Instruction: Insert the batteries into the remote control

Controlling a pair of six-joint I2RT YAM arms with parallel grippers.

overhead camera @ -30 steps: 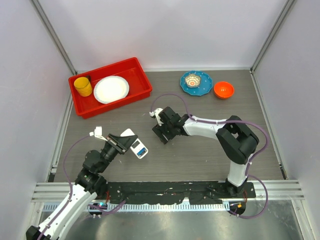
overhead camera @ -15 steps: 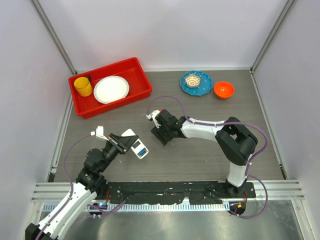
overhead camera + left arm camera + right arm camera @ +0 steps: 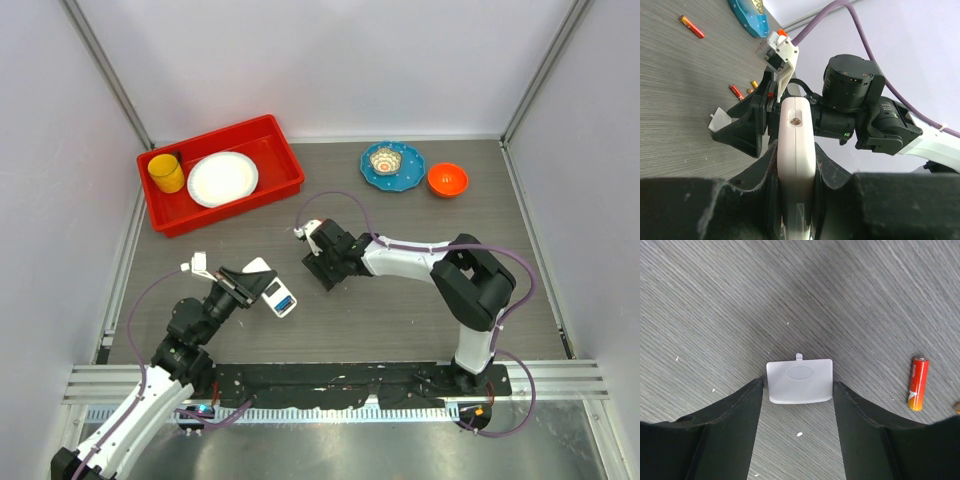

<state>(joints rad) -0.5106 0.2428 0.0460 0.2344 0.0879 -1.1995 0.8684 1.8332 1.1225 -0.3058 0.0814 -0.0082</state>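
My left gripper is shut on the remote control, which it holds flat above the table. In the left wrist view the remote control is a white slab seen edge-on between the pads. My right gripper is down on the table, and in its wrist view both fingertips touch the sides of the small white cover piece, which lies flat. One orange-red battery lies to its right. More batteries lie on the wood beyond.
A red bin at the back left holds a yellow cup and a white plate. A blue plate with a small bowl and an orange bowl stand at the back right.
My right gripper has shifted slightly left and its jaws have narrowed onto the white cover piece. The left arm and the remote have not moved.
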